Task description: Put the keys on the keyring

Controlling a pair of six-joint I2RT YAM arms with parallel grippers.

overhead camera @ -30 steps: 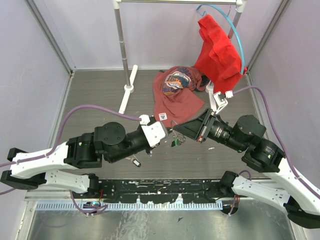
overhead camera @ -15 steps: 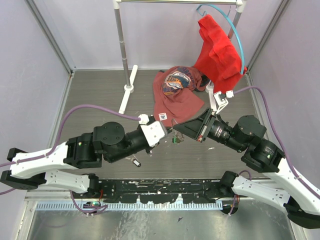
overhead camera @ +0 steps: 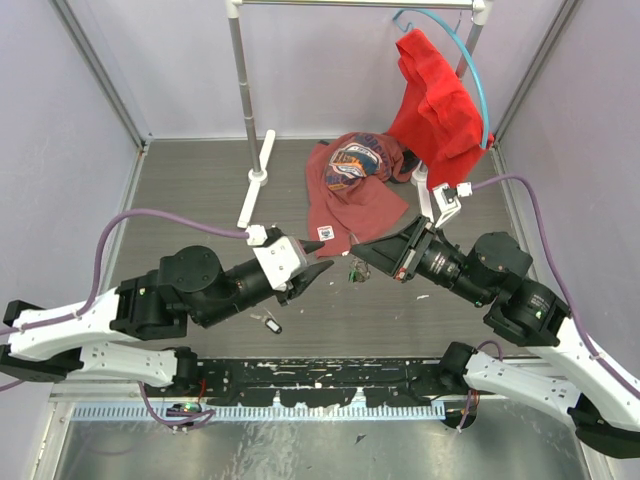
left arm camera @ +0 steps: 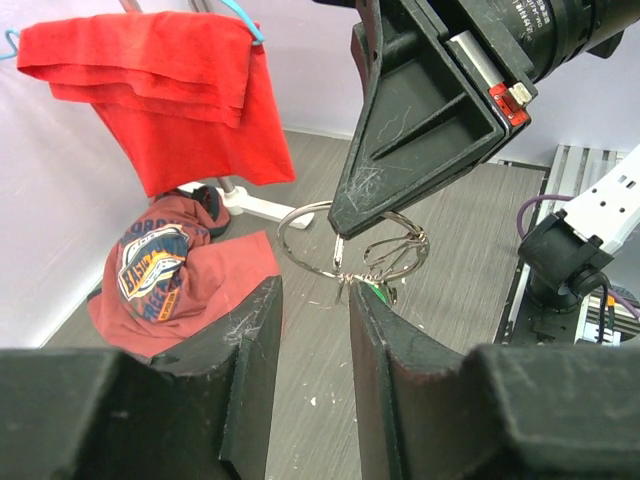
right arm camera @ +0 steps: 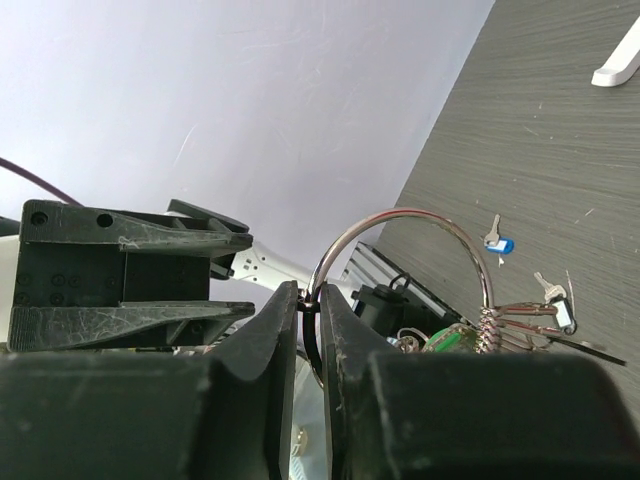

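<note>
the right gripper (right arm camera: 310, 296) is up off the table with its jaws pinched nearly together on the wire of the keyring (right arm camera: 400, 211), so the ring hangs in the air between the two arms. a small tangle of wire loops dangles from the far side of the ring next to a green tag (right arm camera: 448, 340).

the left gripper (left arm camera: 315, 290) points at the ring from just beside it. its jaws stand partly apart with nothing between them, and from its own camera the ring and the right fingertips sit just above that gap, not touching it.

down on the grey table (overhead camera: 200, 190), one loose key (overhead camera: 271, 324) with a black-and-white head lies near the left arm's wrist. another with a blue head (right arm camera: 497, 242) lies on the table behind the ring.

at the back, a dull red printed shirt (overhead camera: 352, 185) is heaped on the table by a white rack stand (overhead camera: 256, 175), and a bright red shirt (overhead camera: 435, 100) hangs from a blue hanger (overhead camera: 470, 60).
</note>
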